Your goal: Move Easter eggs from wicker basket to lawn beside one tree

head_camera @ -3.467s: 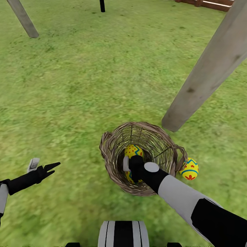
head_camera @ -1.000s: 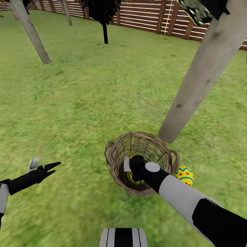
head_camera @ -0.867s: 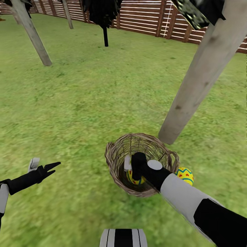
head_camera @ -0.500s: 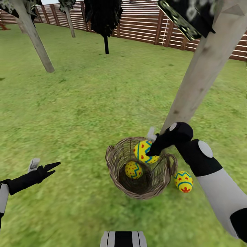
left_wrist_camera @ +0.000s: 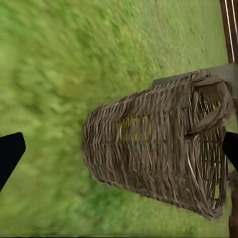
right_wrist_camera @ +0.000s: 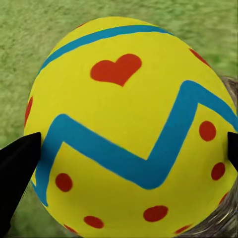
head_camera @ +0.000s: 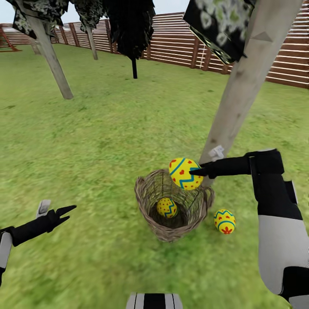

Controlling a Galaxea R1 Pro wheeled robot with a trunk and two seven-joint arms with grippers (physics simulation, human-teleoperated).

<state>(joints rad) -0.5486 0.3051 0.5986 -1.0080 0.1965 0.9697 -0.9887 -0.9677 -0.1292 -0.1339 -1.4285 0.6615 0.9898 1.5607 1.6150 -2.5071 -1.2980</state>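
— What is the right gripper [head_camera: 195, 171] doing?
— Pinching one egg [head_camera: 185, 173], clear above the wicker basket [head_camera: 148, 201] rim.
— The others?
— A second egg [head_camera: 166, 207] lies inside the basket below the gripper; a third egg [head_camera: 224, 221] sits on the lawn [head_camera: 107, 137] just beside the basket, near the tree [head_camera: 240, 90].
— The left gripper [head_camera: 60, 212]?
— Spread and empty, well apart, with its fingers in sharp focus.

No writing, numbers or brands can be read anywhere; the eggs [head_camera: 185, 173] bear painted hearts, dots, zigzags and a flower.
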